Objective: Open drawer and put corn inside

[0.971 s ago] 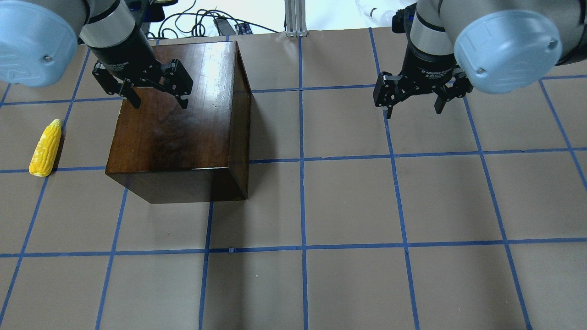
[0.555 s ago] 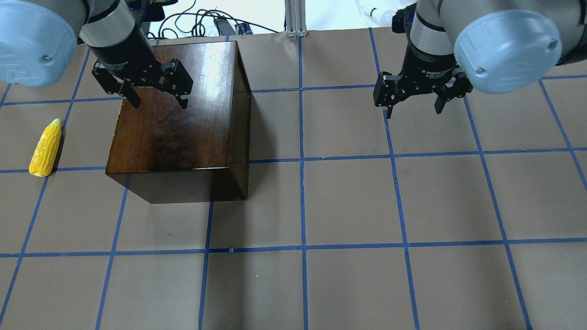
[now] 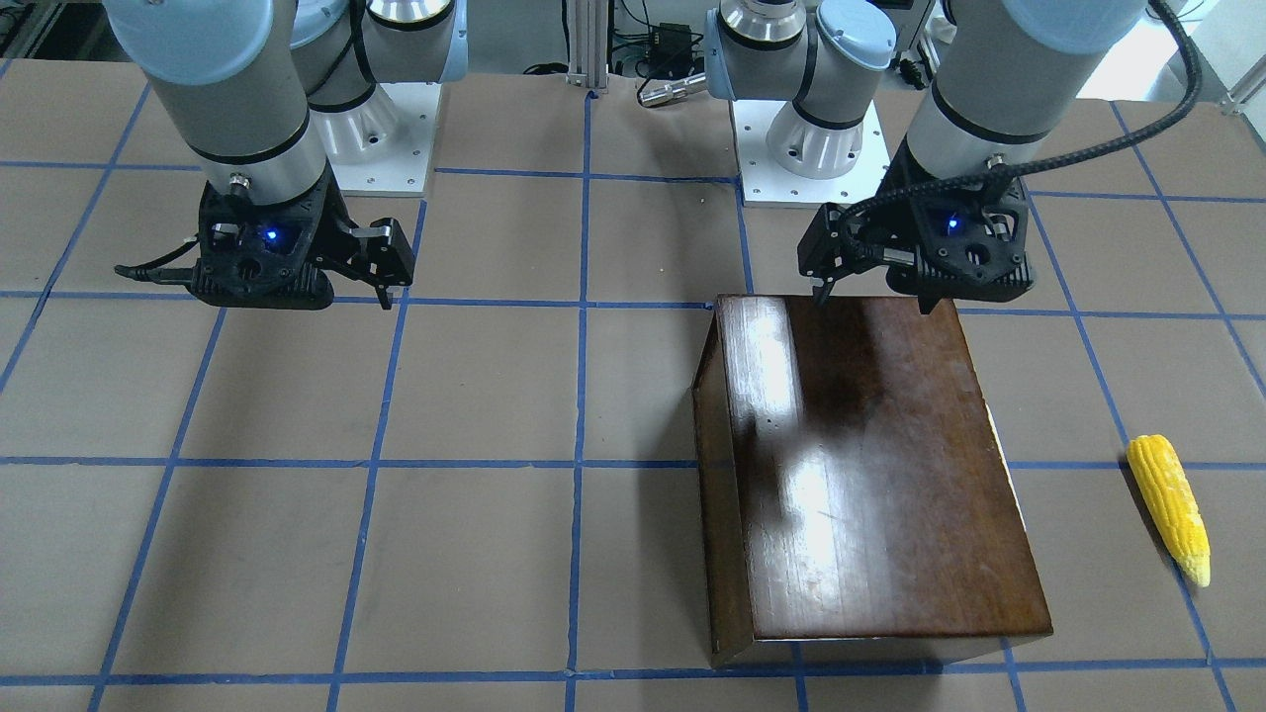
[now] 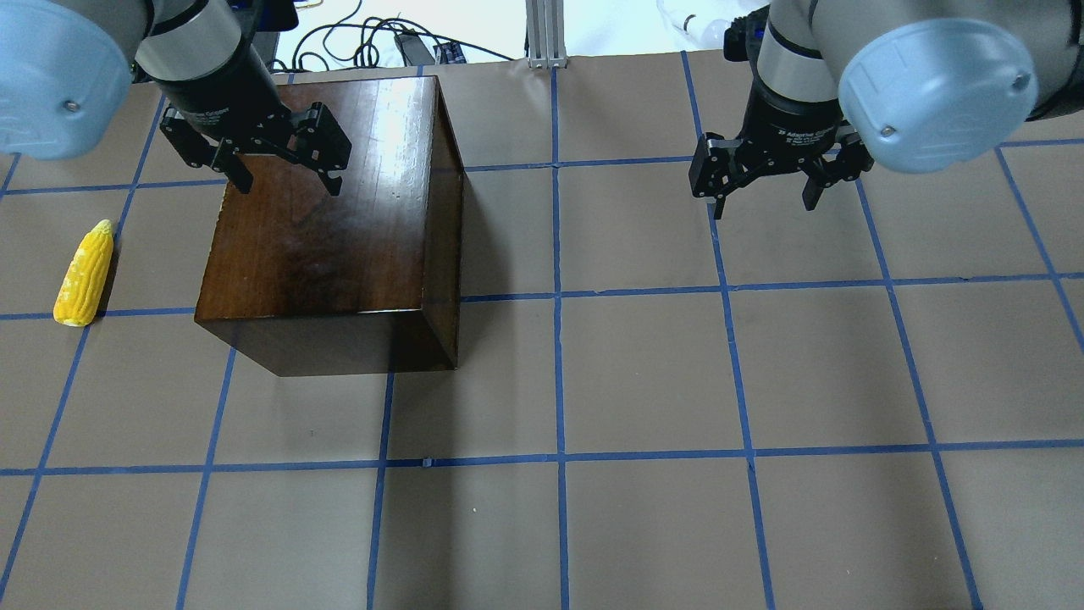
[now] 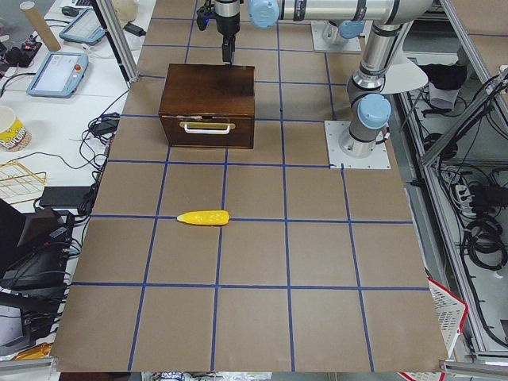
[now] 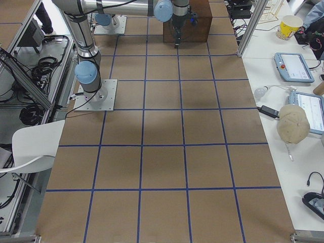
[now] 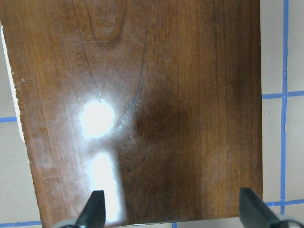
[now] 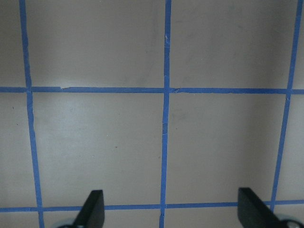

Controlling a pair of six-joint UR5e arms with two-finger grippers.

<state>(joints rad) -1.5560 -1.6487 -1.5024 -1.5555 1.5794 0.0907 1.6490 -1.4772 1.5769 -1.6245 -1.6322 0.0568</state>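
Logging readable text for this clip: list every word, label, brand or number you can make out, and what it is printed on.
"2F Adaptive": white print on the body of the right gripper, overhead view; the rest of that label is too small to read.
Left gripper: similar white print, too blurred to read.
Paper cup on the side desk: print too small to read.
Wooden box and corn: no text.

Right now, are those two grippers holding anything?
Left gripper: open, holding nothing, over the box.
Right gripper: open, holding nothing.
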